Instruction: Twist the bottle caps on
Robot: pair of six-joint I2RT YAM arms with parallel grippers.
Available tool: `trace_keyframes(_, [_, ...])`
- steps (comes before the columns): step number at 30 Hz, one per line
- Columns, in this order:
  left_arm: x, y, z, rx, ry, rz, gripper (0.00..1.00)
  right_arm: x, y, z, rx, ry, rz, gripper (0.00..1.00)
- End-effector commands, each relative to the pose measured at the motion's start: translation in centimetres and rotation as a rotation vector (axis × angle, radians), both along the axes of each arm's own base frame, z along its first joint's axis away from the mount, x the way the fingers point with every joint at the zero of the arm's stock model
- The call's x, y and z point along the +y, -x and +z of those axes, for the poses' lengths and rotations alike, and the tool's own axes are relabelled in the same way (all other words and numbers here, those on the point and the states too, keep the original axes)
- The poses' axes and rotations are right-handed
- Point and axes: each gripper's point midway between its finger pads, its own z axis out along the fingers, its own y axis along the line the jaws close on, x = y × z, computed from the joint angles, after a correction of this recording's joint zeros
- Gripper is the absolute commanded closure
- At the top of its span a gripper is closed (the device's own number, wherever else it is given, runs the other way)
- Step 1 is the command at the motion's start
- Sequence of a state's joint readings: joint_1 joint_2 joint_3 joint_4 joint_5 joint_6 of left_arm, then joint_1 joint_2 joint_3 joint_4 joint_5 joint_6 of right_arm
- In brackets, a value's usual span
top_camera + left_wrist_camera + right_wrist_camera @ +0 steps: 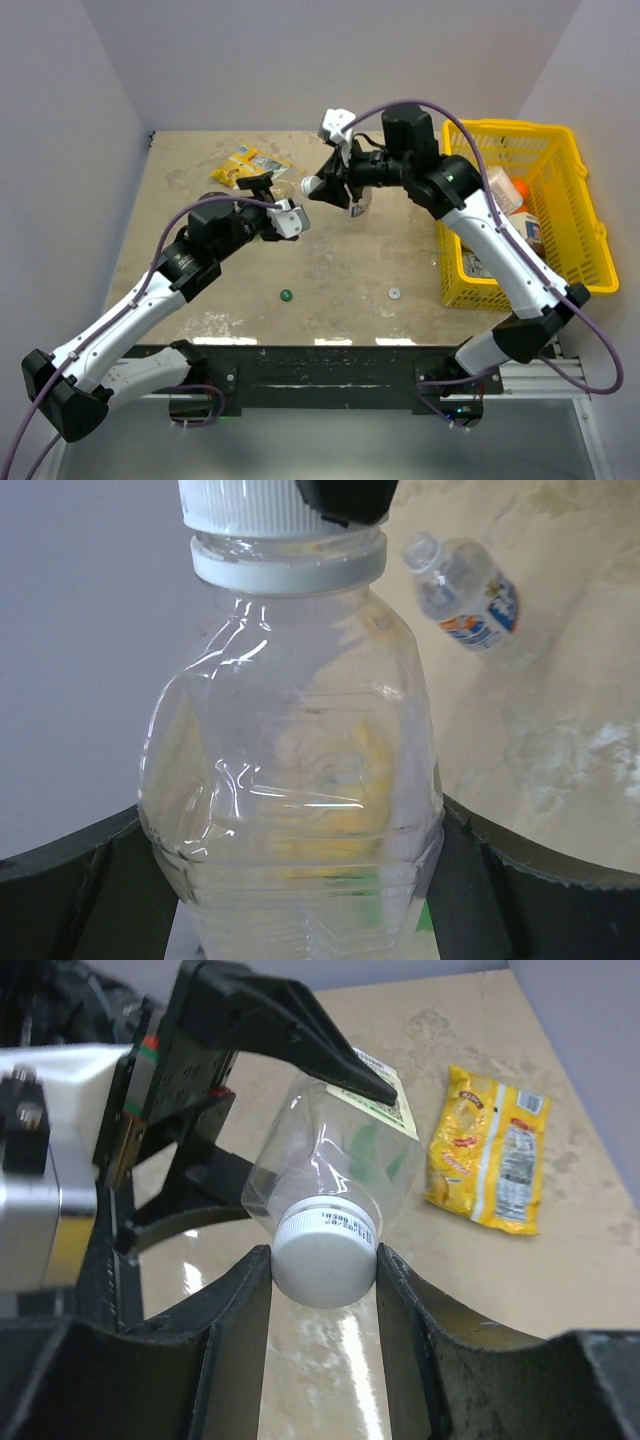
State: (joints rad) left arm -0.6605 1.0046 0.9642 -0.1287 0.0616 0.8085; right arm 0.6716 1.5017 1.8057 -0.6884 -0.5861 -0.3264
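My left gripper (283, 200) (300, 880) is shut on the body of a clear bottle (290, 780) and holds it above the table. A white cap (325, 1255) sits on its neck. My right gripper (322, 186) (325, 1260) is shut on that cap, one finger on each side. A second clear bottle (470, 605) (358, 205) with a printed label stands uncapped on the table. A dark green cap (286, 295) and a white cap (394, 293) lie loose near the front. The green bottle is out of view.
A yellow basket (575, 200) with bulkier containers stands at the right. A yellow snack packet (245, 165) (490, 1150) lies at the back left. Walls close in on the left, back and right.
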Motion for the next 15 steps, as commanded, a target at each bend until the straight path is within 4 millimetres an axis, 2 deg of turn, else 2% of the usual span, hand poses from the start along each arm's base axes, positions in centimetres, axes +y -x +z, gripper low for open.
trace_keyframes(1, [-0.4,0.4,9.4,-0.429,0.087,0.019,1.0,3.4,2.7,0.7,0.376,-0.124,0.056,1.0])
trace_keyframes(2, [0.0,0.4,10.1,-0.474,0.092,0.056,1.0,3.6,2.7,0.7,0.446,-0.14,0.045,1.0])
trace_keyframes(3, [0.1,0.4,9.7,-0.495,0.071,0.071,1.0,4.0,2.5,0.4,0.481,-0.149,0.042,1.0])
trace_keyframes(5, [0.5,0.5,10.5,-0.585,0.035,0.109,1.0,4.2,2.4,0.1,0.583,-0.166,0.035,1.0])
trace_keyframes(6, [0.5,0.5,9.7,-0.603,0.0,0.115,1.0,4.2,2.2,0.0,0.596,-0.175,0.033,1.0])
trace_keyframes(8, [0.9,0.9,10.3,-0.701,-0.059,0.15,1.0,4.3,1.8,-0.4,0.623,-0.172,0.022,1.0])
trace_keyframes(9, [0.9,0.8,9.5,-0.715,-0.087,0.158,1.0,4.4,1.6,-0.6,0.637,-0.174,0.019,1.0])
trace_keyframes(10, [1.1,1.0,10.0,-0.764,-0.109,0.179,1.0,4.2,1.0,-0.8,0.651,-0.18,0.009,1.0])
trace_keyframes(13, [1.6,0.5,9.0,-0.742,-0.14,0.219,1.0,3.9,0.0,-1.3,0.672,-0.185,-0.008,1.0])
trace_keyframes(15, [2.4,0.0,8.7,-0.692,-0.139,0.262,1.0,3.3,-0.7,-0.3,0.648,-0.213,-0.001,0.87])
